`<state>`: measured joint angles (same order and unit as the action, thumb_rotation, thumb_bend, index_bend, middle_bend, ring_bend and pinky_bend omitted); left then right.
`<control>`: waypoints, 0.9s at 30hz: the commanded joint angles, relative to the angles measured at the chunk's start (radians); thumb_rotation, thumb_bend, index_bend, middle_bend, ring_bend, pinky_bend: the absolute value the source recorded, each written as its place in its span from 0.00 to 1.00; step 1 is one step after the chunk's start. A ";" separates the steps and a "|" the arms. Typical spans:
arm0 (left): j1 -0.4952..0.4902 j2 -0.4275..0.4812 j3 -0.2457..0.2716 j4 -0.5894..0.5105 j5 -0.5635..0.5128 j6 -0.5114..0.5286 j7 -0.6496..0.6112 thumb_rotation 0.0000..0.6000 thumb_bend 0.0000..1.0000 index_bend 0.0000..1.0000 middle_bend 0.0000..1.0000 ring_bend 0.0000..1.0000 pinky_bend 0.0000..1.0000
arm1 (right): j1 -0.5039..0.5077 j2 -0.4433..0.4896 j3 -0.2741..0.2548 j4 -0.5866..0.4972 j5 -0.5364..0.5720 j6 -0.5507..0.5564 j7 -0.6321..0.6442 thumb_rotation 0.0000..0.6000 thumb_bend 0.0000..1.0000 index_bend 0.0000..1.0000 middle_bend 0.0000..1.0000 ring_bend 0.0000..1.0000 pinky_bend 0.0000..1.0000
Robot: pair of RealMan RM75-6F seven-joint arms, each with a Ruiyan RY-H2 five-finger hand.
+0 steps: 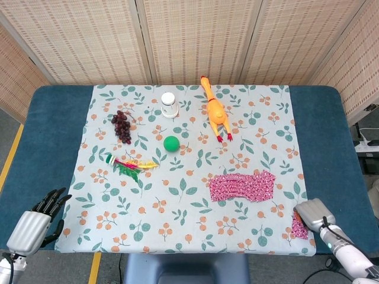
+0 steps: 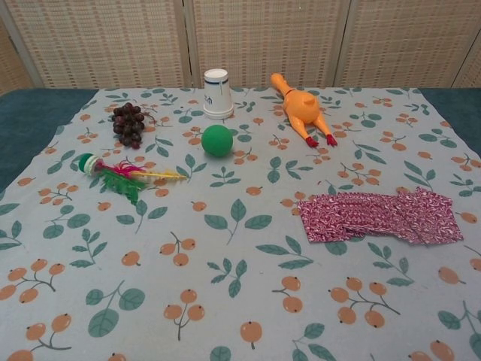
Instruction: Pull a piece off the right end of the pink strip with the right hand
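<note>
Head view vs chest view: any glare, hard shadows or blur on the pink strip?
Head view: even light, no glare, pink strip sharp, right robot hand casts only a faint shadow. Chest view: strip sharp, soft shadow under its folds, neither robot hand in frame.

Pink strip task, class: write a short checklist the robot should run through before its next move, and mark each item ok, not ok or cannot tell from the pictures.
1. Piece off the strip: a pink piece lies apart from the pink strip. Ok.
2. Right hand holds the piece: they touch, grip hidden. Cannot tell.
3. Strip on the cloth: flat. Ok.
4. Left hand clear of the work: at the table's near corner, holding nothing. Ok.
5. Rubber chicken and ball clear of the strip. Ok.
</note>
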<state>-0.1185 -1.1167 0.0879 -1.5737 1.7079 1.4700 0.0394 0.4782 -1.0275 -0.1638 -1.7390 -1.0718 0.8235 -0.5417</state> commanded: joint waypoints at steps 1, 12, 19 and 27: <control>0.000 0.000 0.000 0.000 -0.001 -0.002 0.001 1.00 0.56 0.13 0.04 0.07 0.35 | -0.017 0.014 0.002 -0.006 -0.053 0.026 0.047 1.00 0.79 0.54 0.76 0.82 0.91; -0.002 0.000 0.002 -0.002 -0.001 -0.008 0.005 1.00 0.56 0.13 0.05 0.07 0.35 | -0.043 -0.061 0.047 0.116 -0.196 0.068 0.229 1.00 0.79 0.14 0.76 0.82 0.91; -0.002 0.001 0.002 -0.002 -0.002 -0.008 0.002 1.00 0.56 0.13 0.05 0.07 0.35 | -0.027 -0.114 0.058 0.205 -0.271 0.033 0.352 1.00 0.79 0.04 0.76 0.82 0.91; -0.001 0.002 0.001 -0.005 -0.004 -0.007 0.003 1.00 0.56 0.13 0.05 0.07 0.35 | 0.000 -0.150 0.068 0.268 -0.303 -0.022 0.436 1.00 0.79 0.05 0.77 0.83 0.91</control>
<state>-0.1200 -1.1149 0.0890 -1.5787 1.7037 1.4625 0.0421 0.4741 -1.1734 -0.0987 -1.4753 -1.3729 0.8070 -0.1105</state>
